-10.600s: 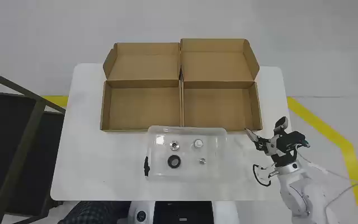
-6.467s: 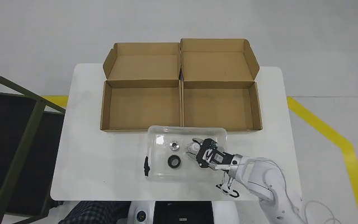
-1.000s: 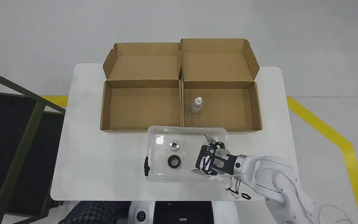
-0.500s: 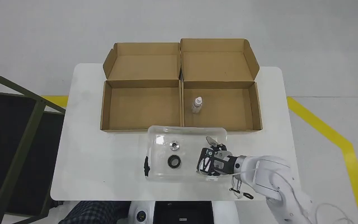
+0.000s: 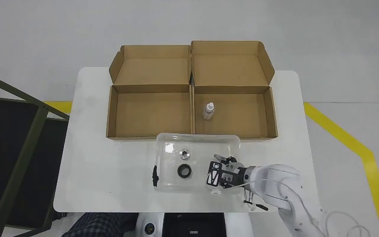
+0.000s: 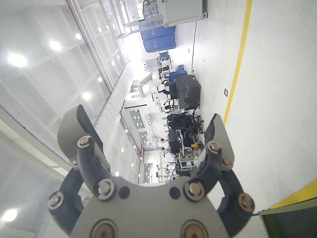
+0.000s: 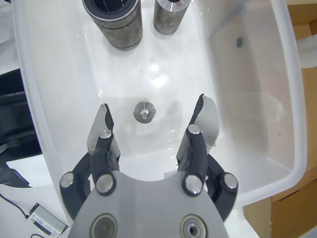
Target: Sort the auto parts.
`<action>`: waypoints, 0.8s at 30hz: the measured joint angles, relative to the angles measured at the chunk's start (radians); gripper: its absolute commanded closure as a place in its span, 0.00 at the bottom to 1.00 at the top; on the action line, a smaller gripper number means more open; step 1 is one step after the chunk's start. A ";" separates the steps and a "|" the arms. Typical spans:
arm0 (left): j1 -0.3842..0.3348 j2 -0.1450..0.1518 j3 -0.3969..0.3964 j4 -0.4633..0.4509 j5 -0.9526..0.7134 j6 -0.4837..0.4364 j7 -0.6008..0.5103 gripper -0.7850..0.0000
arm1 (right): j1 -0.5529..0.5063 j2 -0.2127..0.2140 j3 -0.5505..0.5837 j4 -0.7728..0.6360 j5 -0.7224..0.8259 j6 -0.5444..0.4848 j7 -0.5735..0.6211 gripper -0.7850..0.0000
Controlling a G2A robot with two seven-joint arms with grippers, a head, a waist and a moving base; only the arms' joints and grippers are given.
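Note:
My right gripper (image 7: pixel 153 111) (image 5: pixel 217 172) is open inside the clear plastic bin (image 7: pixel 279 58) (image 5: pixel 169 139), its fingers on either side of a small steel stud (image 7: pixel 144 112) standing on the bin floor, not touching it. Farther in the bin stand a wide black-bored bearing sleeve (image 7: pixel 114 11) (image 5: pixel 185 172) and a narrower steel bushing (image 7: pixel 171 3) (image 5: pixel 185 154). A small white part (image 5: pixel 208 110) stands in the right cardboard box (image 5: pixel 263 121). The left cardboard box (image 5: pixel 115 115) holds nothing. My left gripper (image 6: pixel 148 127) is open, held in the air and facing the hall.
The two open boxes sit side by side behind the bin on the white table (image 5: pixel 98 160). A black clip (image 5: pixel 154 175) sits at the bin's left edge. A dark frame (image 5: pixel 26 148) stands left of the table.
Over the last second the right gripper has settled lower and slightly left in the bin, over the small stud. Long before, it carried the white part from the bin to the right box.

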 measured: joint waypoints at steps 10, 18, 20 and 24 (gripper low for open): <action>0.000 0.000 0.000 0.000 0.000 0.000 0.000 0.00 | 0.028 0.003 -0.040 0.024 -0.017 0.007 0.039 0.55; 0.000 0.000 0.000 0.000 0.000 0.000 0.000 0.00 | 0.049 0.005 -0.062 0.041 -0.008 0.014 0.040 0.80; 0.000 0.000 0.000 0.000 0.000 0.000 0.000 0.00 | 0.052 0.006 -0.066 0.042 -0.008 0.019 0.037 1.00; 0.000 0.000 0.000 0.000 0.000 0.000 0.000 0.00 | 0.056 0.008 -0.071 0.044 -0.007 0.022 0.032 1.00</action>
